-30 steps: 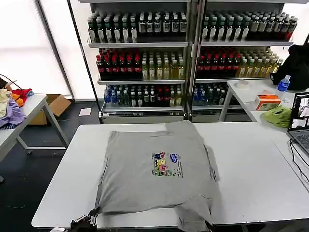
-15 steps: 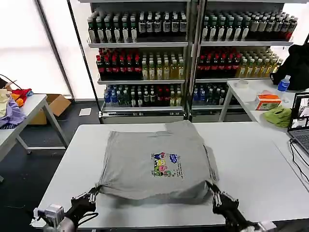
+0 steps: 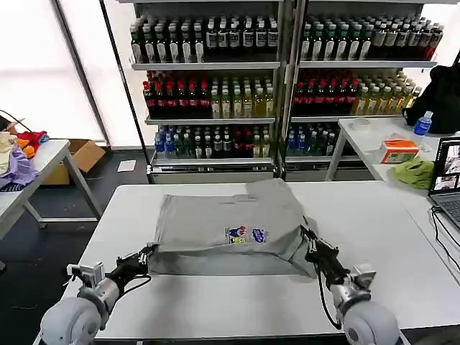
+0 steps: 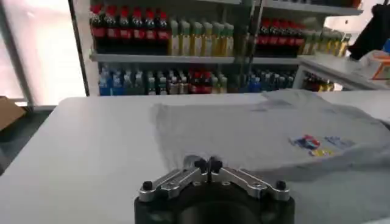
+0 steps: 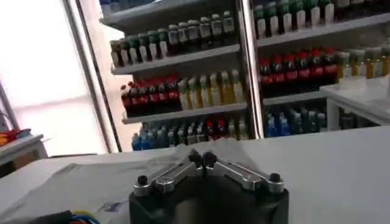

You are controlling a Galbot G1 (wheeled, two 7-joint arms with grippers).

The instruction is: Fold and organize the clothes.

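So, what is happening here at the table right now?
The robot is folding a light grey shirt with a small multicoloured print on the white table. The left gripper and the right gripper are each letting go of a near corner of the shirt after carrying its bottom edge up and away from the robot. The hem now lies doubled over the lower half, just below the print, so the first fold is about done.

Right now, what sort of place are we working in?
Probably a mock shop or test lab: drink-bottle shelves behind a white table, a laptop on a side table, and the grey shirt being folded.
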